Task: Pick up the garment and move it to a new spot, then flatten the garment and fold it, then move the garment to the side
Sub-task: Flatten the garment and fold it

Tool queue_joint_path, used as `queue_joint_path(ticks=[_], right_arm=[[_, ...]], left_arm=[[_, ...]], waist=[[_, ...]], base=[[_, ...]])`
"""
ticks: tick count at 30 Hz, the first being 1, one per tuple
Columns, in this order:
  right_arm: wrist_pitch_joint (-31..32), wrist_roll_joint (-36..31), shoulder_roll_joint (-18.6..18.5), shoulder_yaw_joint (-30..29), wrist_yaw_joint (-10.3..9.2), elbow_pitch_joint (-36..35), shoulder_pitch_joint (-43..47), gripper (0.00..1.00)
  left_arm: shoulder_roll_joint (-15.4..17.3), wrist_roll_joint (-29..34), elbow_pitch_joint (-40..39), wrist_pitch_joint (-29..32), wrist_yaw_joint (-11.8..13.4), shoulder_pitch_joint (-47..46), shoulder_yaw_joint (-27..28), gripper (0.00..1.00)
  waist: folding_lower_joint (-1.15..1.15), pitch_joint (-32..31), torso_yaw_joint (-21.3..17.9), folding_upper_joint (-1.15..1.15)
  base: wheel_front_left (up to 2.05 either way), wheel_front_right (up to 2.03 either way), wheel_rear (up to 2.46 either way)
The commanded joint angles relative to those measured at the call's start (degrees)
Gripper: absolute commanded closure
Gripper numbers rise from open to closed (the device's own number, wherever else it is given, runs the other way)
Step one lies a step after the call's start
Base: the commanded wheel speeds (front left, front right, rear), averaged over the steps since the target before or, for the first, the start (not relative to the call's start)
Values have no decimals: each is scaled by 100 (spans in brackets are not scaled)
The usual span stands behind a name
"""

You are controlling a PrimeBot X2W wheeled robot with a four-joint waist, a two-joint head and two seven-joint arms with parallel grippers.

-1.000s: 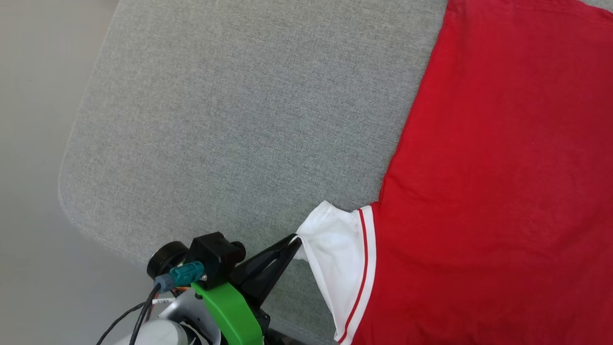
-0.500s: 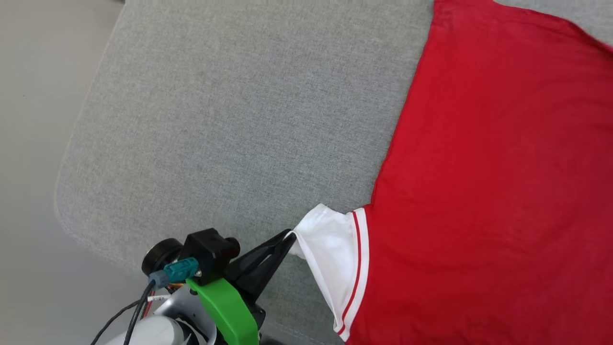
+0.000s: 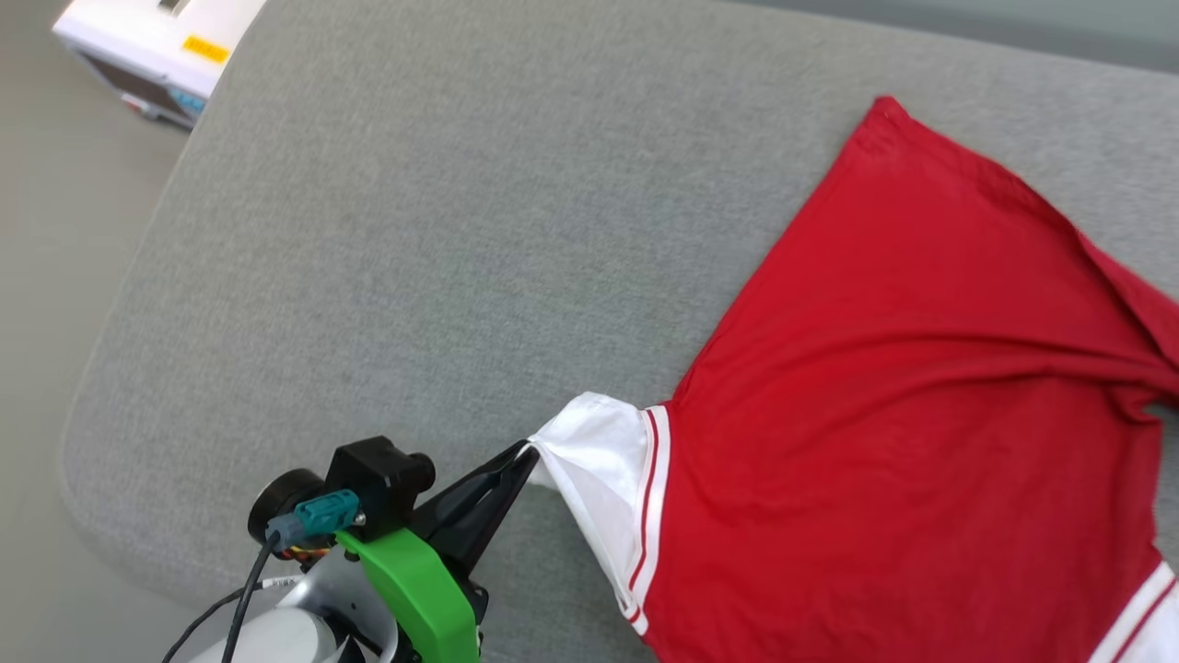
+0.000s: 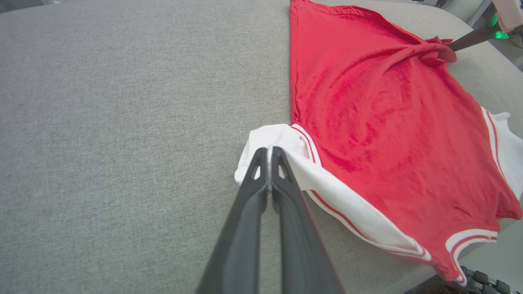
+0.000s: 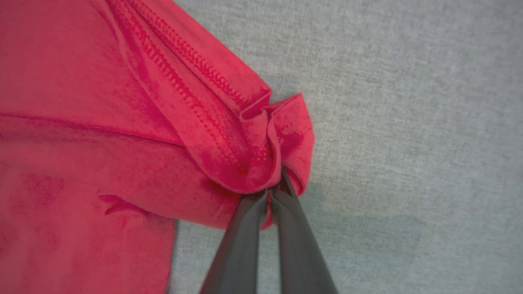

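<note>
The garment (image 3: 903, 396), red with white striped-trim sleeves, lies plain side up on the right of a grey cushion (image 3: 442, 230). My left gripper (image 3: 527, 453) is shut on the edge of its white sleeve (image 3: 594, 451); the left wrist view has the dark fingers pinching that sleeve (image 4: 273, 141) at the left gripper's tips (image 4: 269, 150). My right gripper (image 5: 273, 185) is shut on a bunched red hem corner (image 5: 261, 151), lifting it into folds. In the left wrist view the right gripper's dark fingers (image 4: 470, 39) hold that corner at the far edge of the garment (image 4: 380, 114).
A white device (image 3: 157, 46) with a yellow label stands on the floor beyond the cushion's left edge. The cushion's rounded corner (image 3: 83, 442) and pale floor (image 3: 37, 276) lie to the left. Bare grey cushion (image 4: 122, 122) spreads left of the garment.
The head camera has tilted up, bringing the cushion's far side and the white device into view. The garment's far right corner is now gathered and wrinkled. The left gripper still holds the sleeve.
</note>
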Motion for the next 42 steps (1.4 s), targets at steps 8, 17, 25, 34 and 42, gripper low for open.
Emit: queue_joint_path(ticks=[8,17,25,34,42], right_arm=[[-161,51,212,-575,-4,-532,1180,100],[54,-16,712,-1410,-4,-1540,2339,100],[122,-237,1411,-1865,-4,-2190,3272,100],[166,-359,1543,-1839,-4,-2491,3295,0],[830,-78,1150,-1579,-4,-3357,2649,0]], left_arm=[[-48,-183,134,-143,122,221,71,100],[-165,-325,281,-299,193,333,139,100],[-369,-365,482,-439,208,363,112,100],[-428,-379,401,-573,231,328,182,100],[-365,-304,197,-543,209,239,166,100]], waist=[[0,-844,-718,0],[0,-1065,-1016,0],[0,-1156,-1055,0],[0,-1071,-1019,0],[0,-846,-816,0]], base=[[0,0,0],[0,0,0],[0,0,0],[0,0,0],[0,0,0]])
